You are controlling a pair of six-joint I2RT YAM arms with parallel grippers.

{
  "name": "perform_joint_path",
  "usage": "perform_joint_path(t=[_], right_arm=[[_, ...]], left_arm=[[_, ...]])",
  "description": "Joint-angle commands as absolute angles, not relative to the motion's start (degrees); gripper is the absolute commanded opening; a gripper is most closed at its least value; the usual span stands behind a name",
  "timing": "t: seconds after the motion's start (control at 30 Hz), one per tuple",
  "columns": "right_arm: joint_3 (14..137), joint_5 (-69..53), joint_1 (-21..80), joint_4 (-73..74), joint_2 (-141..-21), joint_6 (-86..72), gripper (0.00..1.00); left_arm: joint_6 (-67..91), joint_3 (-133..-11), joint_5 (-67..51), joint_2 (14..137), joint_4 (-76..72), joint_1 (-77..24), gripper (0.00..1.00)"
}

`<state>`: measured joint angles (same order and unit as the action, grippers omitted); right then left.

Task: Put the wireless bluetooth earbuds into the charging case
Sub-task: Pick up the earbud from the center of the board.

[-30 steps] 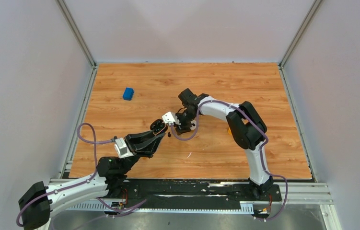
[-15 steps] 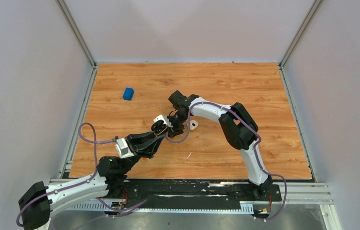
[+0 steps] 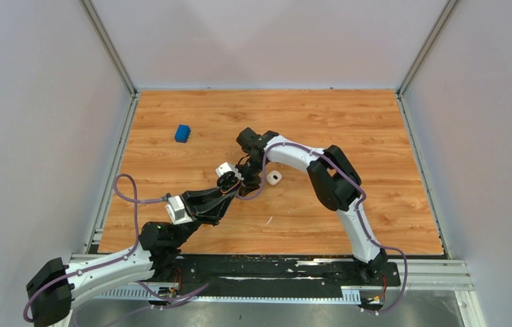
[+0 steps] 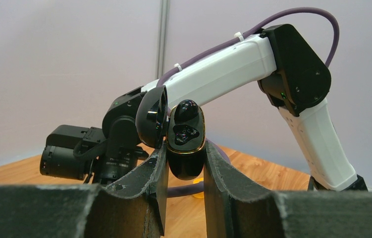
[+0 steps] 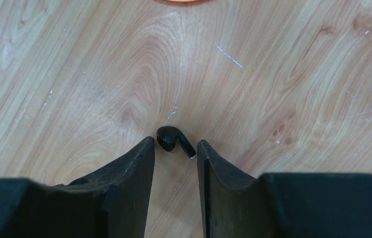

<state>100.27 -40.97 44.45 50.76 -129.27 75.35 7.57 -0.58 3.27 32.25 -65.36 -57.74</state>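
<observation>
The charging case (image 4: 186,134) is glossy black with a gold rim, and its lid (image 4: 151,119) is swung open to the left. My left gripper (image 4: 184,151) is shut on the case's lower body and holds it off the table, as the top view also shows for the case (image 3: 226,180). One black earbud (image 5: 174,140) with a whitish stem tip lies on the wood. My right gripper (image 5: 175,145) is open, its fingertips low on either side of the earbud, the left tip almost touching it. In the top view the right gripper (image 3: 244,182) sits right beside the case.
A blue block (image 3: 183,133) lies at the back left of the wooden table (image 3: 375,136). A small pale ring (image 3: 274,178) lies just right of the right wrist. Purple cables loop near both wrists.
My right arm has moved slightly left over the earbud, and its jaws have narrowed. The left gripper has kept the case nearly still.
</observation>
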Motion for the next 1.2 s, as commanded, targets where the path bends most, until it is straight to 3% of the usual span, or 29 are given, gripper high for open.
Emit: perform_joint_path(t=[0.0,0.3,0.6,0.8,1.17], right_arm=[[101.49,-38.88,45.80,54.69,-132.32,76.89,0.39],[101.82,-37.57,46.66,55.19,-132.89,77.03,0.39],[104.69,-36.09,46.92,58.73,-135.02,76.47,0.31],[109.32,-35.48,46.87,65.36,-137.59,73.44,0.19],[104.92,-48.14,41.78,65.49,-129.93,62.34,0.15]], left_arm=[[7.82,3.65,2.98,32.33,-66.57,-57.64,0.00],[7.74,3.51,2.99,32.60,-66.15,-57.65,0.00],[7.73,3.25,2.97,32.69,-65.40,-57.65,0.00],[7.56,2.99,2.90,32.84,-64.88,-57.66,0.00],[6.89,2.95,3.12,31.88,-64.16,-57.63,0.00]])
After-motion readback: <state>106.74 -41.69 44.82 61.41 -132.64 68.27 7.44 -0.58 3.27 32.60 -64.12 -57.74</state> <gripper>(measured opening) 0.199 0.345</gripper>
